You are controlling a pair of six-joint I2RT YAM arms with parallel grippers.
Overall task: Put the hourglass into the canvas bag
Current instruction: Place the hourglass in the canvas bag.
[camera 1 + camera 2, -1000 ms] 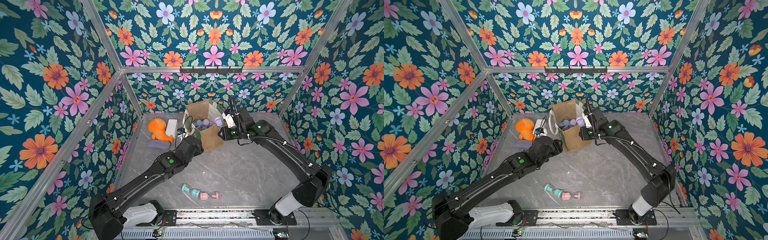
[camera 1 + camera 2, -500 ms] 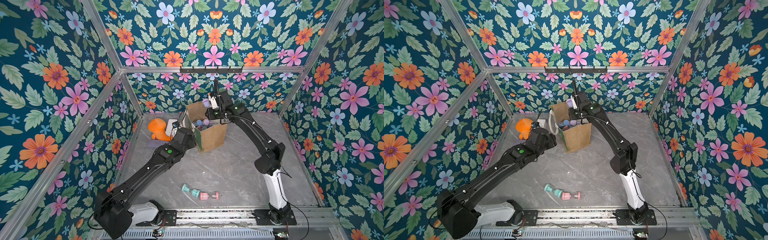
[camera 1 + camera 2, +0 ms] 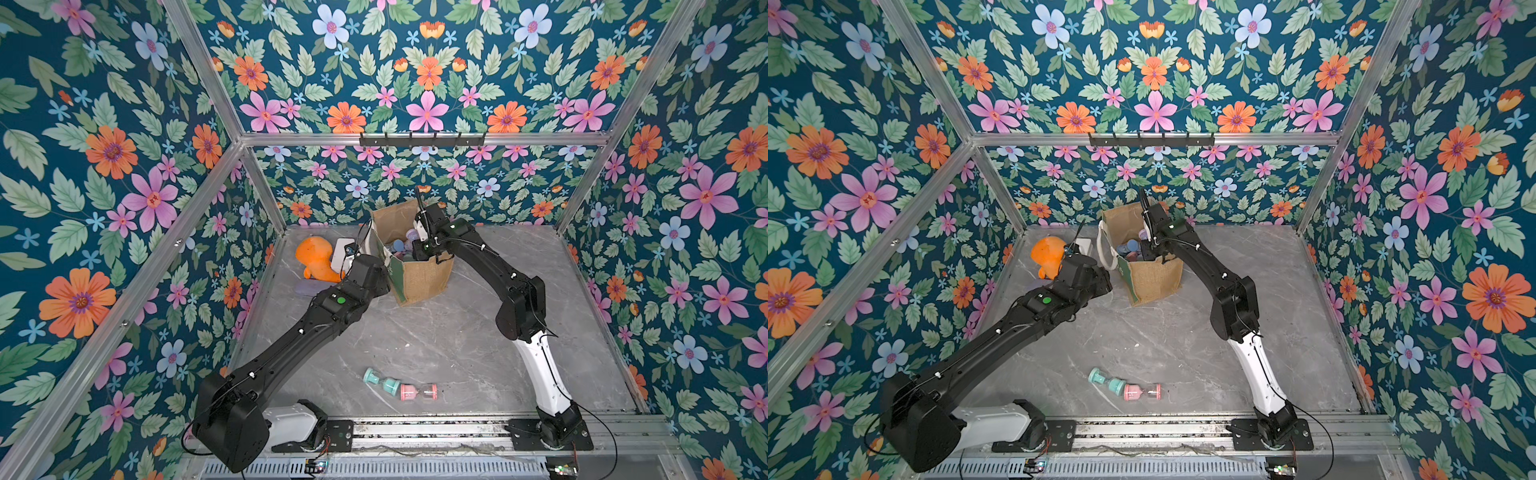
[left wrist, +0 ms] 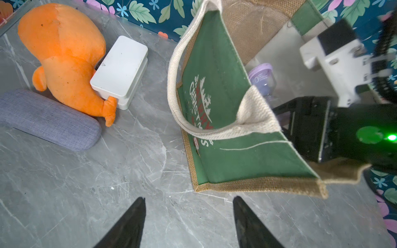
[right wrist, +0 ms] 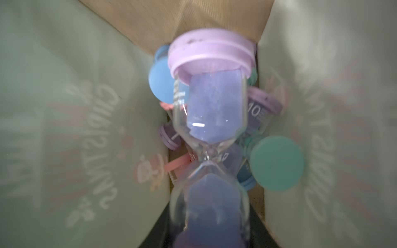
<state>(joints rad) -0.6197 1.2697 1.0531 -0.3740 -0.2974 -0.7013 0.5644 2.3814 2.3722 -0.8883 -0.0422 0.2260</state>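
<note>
We see a booth whose walls [image 3: 424,62] carry dark teal wallpaper with orange, pink and pale blue flowers and green leaves. Silver aluminium bars [image 3: 291,138] frame its corners and cross the back wall, holding a black hook rail [image 3: 422,141]. The grey marble-patterned tabletop [image 3: 436,340] is evenly lit, with a metal track [image 3: 428,430] along its near edge.

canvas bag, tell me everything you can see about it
The canvas bag is a boxy tote with tan jute faces, green side panels printed with white and red Christmas lettering, off-white woven handles and a pale lining. It stands upright, mouth open, on the grey table near the back wall. Several pastel hourglasses lie inside. The right claw reaches into its mouth, shut on a purple hourglass.
</note>
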